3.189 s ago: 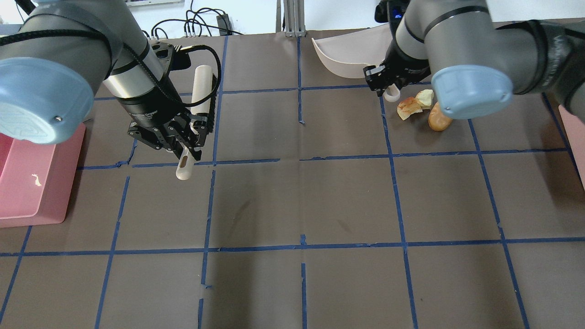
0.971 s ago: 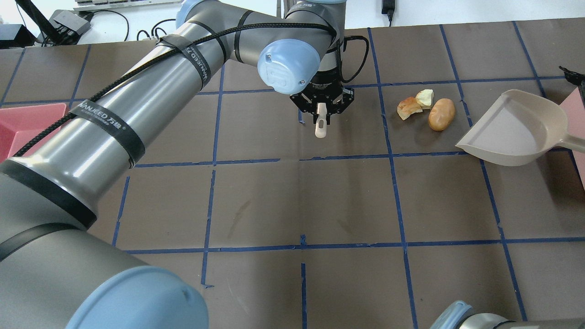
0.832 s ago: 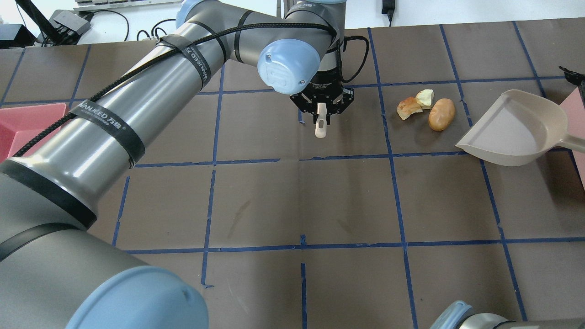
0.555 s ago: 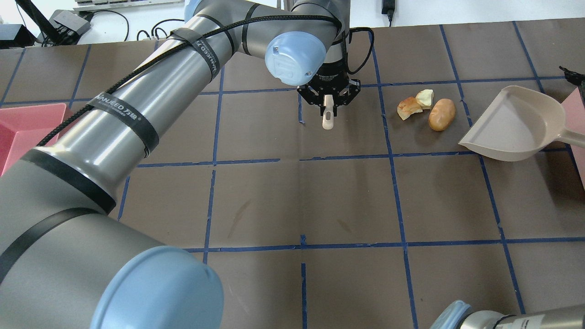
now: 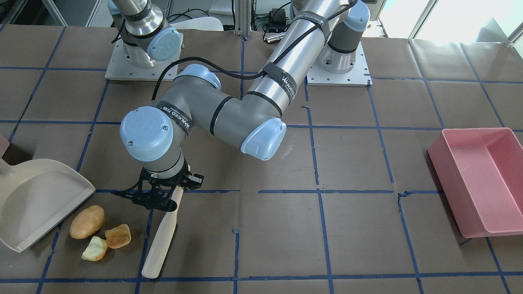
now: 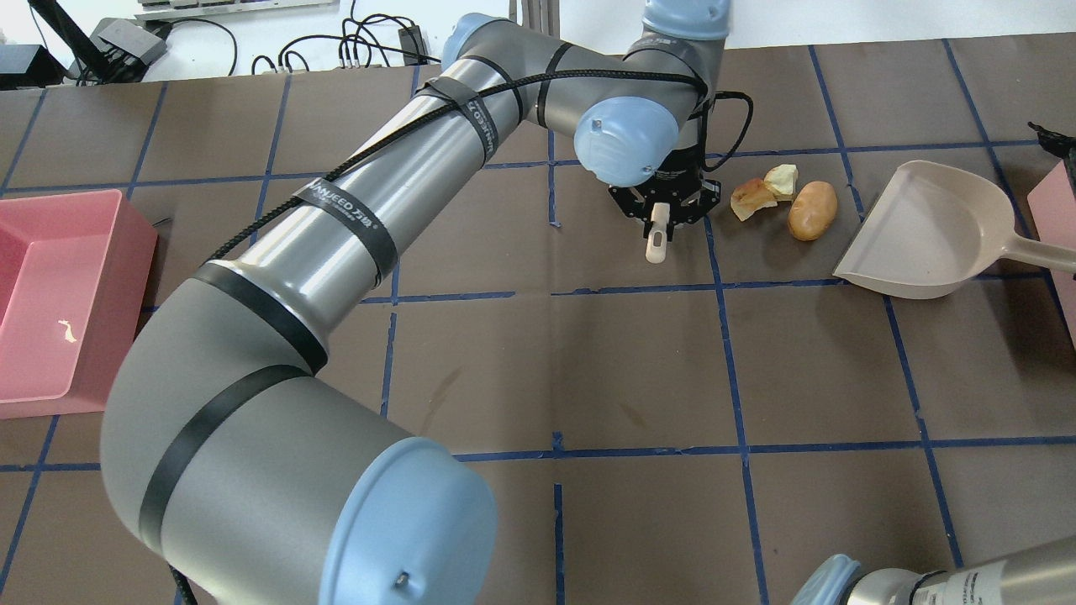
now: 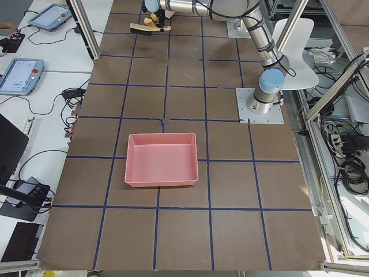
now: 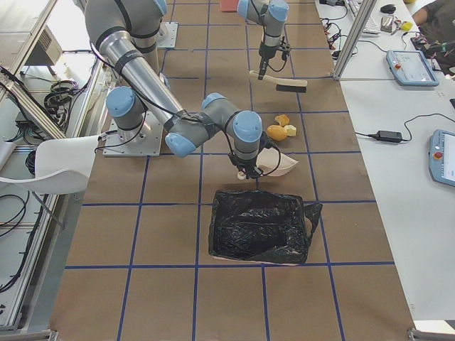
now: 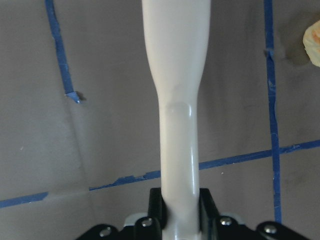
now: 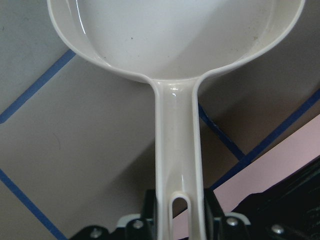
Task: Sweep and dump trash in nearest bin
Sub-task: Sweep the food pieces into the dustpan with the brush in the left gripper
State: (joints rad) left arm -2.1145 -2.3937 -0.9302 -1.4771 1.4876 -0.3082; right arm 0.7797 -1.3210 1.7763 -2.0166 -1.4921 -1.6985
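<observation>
The trash lies together on the brown table: a tan potato-shaped lump [image 6: 812, 210] [image 5: 86, 221], an orange-brown crusty chunk [image 6: 752, 199] [image 5: 118, 236] and a pale yellow-green chunk [image 6: 782, 178] [image 5: 94, 249]. My left gripper [image 6: 664, 206] [image 9: 180, 210] is shut on the cream brush [image 5: 161, 241] handle, just left of the trash in the overhead view. A beige dustpan [image 6: 925, 231] [image 5: 36, 200] sits on the other side, its mouth toward the trash. My right gripper [image 10: 179, 210] is shut on the dustpan handle and is off-frame in the overhead view.
A pink bin [image 6: 50, 302] [image 5: 478, 179] stands at the table's left end. A bin lined with a black bag [image 8: 259, 227] stands at the right end, close behind the dustpan; its pink edge [image 6: 1061, 227] shows in the overhead view.
My left arm has swung right with the brush, from the table's middle to just beside the trash. The dustpan has shifted slightly toward the trash. The trash has not moved.
</observation>
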